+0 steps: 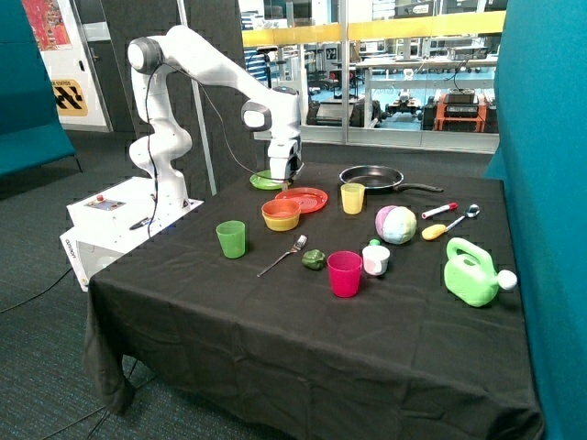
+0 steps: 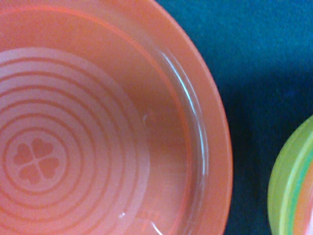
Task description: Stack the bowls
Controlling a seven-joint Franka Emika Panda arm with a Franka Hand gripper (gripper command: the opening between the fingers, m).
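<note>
An orange bowl [image 1: 281, 218] stands near the middle of the black table inside a yellow bowl. Behind it lies a flat red plate [image 1: 306, 198]. My gripper [image 1: 283, 174] hangs low over the far edge of that plate. Behind the gripper sits a light green dish [image 1: 263, 181], partly hidden, and I cannot tell whether it is a bowl or a plate. The wrist view is filled by the red plate [image 2: 98, 122] with its ring pattern. A yellow-green rim [image 2: 293, 186] shows at the picture's edge.
A black pan [image 1: 371, 176] and a yellow cup [image 1: 352, 197] stand to the right of the plate. A green cup [image 1: 231, 238], a fork [image 1: 282, 256], a pink cup [image 1: 345, 273], a ball [image 1: 396, 224] and a green watering can [image 1: 472, 272] are spread nearer the front.
</note>
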